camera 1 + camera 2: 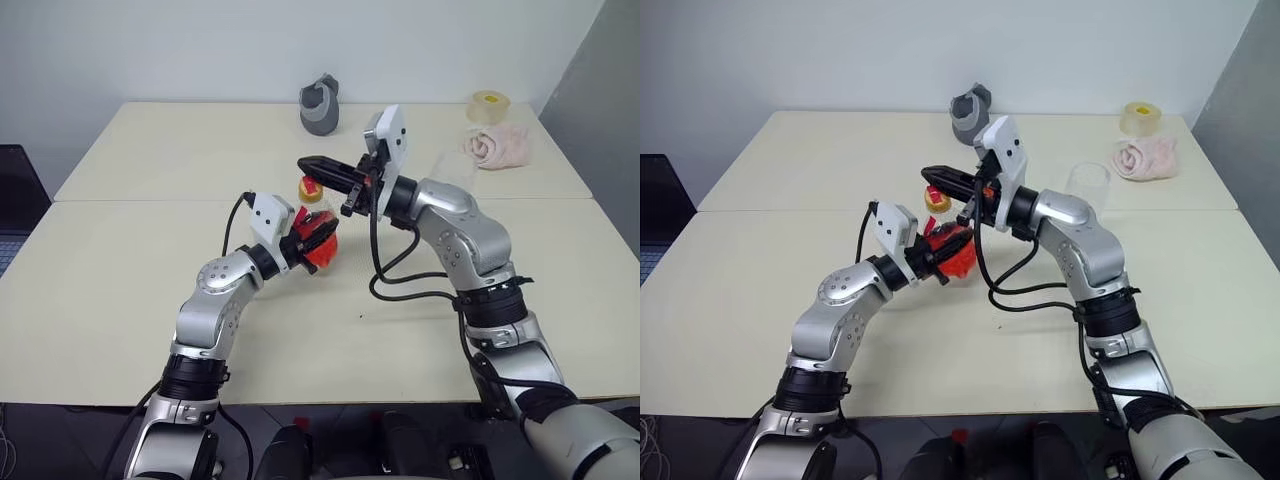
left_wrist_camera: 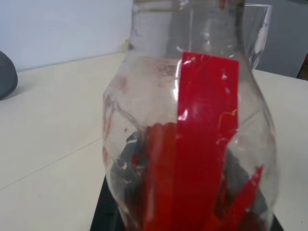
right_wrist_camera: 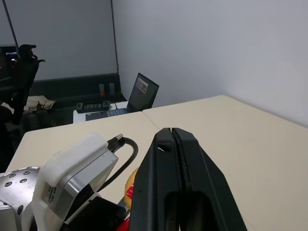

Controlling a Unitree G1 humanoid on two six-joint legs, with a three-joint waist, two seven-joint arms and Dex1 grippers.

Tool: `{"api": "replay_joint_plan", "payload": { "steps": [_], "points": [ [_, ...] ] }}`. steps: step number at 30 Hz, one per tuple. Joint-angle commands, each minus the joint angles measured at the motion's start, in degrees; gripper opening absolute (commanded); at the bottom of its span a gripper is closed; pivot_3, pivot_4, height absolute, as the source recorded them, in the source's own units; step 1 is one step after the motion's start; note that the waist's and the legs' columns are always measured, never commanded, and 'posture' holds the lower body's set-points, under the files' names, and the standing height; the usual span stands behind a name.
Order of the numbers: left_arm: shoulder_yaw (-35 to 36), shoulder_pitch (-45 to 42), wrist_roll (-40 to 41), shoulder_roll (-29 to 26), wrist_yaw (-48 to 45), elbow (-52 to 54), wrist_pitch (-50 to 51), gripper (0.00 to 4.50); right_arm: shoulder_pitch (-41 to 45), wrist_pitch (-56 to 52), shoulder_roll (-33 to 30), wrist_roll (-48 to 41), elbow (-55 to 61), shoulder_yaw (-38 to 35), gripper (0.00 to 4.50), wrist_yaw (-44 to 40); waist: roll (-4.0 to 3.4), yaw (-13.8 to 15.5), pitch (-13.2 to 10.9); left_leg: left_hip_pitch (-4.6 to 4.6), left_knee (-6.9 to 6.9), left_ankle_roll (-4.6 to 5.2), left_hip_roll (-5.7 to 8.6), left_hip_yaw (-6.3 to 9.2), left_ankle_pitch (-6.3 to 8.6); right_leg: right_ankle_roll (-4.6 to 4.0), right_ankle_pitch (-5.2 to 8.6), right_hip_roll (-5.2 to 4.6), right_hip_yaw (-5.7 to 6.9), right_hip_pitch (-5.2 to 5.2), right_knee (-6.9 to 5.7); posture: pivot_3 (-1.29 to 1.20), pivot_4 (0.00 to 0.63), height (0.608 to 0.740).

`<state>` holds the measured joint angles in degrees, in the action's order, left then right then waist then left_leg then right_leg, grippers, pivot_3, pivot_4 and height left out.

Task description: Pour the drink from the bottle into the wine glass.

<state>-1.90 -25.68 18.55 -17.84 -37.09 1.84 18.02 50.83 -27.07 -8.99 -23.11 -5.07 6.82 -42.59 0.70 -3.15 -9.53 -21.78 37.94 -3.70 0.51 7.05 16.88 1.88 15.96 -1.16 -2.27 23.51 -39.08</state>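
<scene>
My left gripper (image 1: 318,243) is shut on the body of the bottle (image 2: 192,144), a small clear one with a red label, held upright above the table (image 1: 150,250). Its yellow-and-red cap (image 1: 311,189) sits on top. Red drink (image 2: 161,202) shows low inside the bottle. My right gripper (image 1: 305,163) points left just above the cap with its fingers (image 3: 171,159) pressed together and nothing between them. The wine glass (image 1: 1088,185) stands behind my right forearm, and its bowl (image 2: 257,33) is seen past the bottle in the left wrist view.
At the back of the table are a grey object (image 1: 321,104), a roll of tape (image 1: 488,106) and a pink towel (image 1: 497,146). A seam runs across the tabletop. A dark laptop (image 1: 15,200) lies beyond the left edge.
</scene>
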Motion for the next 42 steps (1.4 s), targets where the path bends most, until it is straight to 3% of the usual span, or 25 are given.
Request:
{"api": "replay_joint_plan", "payload": {
  "steps": [1, 20, 23, 30, 42],
  "points": [
    [0.30, -1.62, 0.38, 0.29, -0.13, 2.79, -1.53, 0.99, 2.27, 1.97, 0.27, 0.51, -0.03, -0.70, 0.04, -0.01, 0.00, 0.00, 0.00, 0.00, 0.00, 0.00, 0.00, 0.00, 0.00, 0.00, 0.00, 0.00, 0.00, 0.00, 0.00, 0.00, 0.150, 0.740],
    [0.00, -1.45, 0.52, 0.77, 0.07, 3.25, -1.06, 0.99, 2.68, -1.35, -0.87, -2.88, 3.55, -3.47, 0.04, 0.53, 0.00, 0.02, 0.00, 0.00, 0.00, 0.00, 0.00, 0.01, 0.00, 0.00, 0.00, 0.00, 0.00, 0.00, 0.00, 0.00, 0.150, 0.740],
    [0.03, -1.51, 0.52, 0.77, 0.00, 3.19, -1.02, 0.99, 1.67, -3.07, -2.26, -4.15, 5.59, -4.07, 0.58, -0.12, 0.00, 0.03, 0.00, -0.01, 0.00, 0.00, 0.00, 0.02, 0.00, 0.00, 0.00, -0.01, 0.01, 0.00, 0.00, 0.00, 0.150, 0.740],
    [0.08, -1.88, 0.50, 0.84, -0.09, 2.74, -1.14, 0.99, -3.55, -5.43, -4.54, -4.89, 11.06, -2.90, 2.95, -0.17, 0.00, 0.04, 0.00, -0.01, 0.00, 0.02, 0.00, 0.00, 0.01, 0.00, 0.00, -0.01, -0.01, -0.01, 0.00, 0.00, 0.150, 0.740],
    [0.03, -1.82, 0.46, 0.86, -0.19, 2.88, -1.23, 0.99, -5.22, -4.39, -1.93, -3.07, 10.93, -0.50, 2.95, 1.15, 0.00, 0.04, 0.00, -0.01, 0.00, 0.00, 0.00, 0.01, 0.00, 0.00, 0.00, 0.00, 0.00, 0.00, -0.01, 0.00, 0.150, 0.740]
  ]
}}
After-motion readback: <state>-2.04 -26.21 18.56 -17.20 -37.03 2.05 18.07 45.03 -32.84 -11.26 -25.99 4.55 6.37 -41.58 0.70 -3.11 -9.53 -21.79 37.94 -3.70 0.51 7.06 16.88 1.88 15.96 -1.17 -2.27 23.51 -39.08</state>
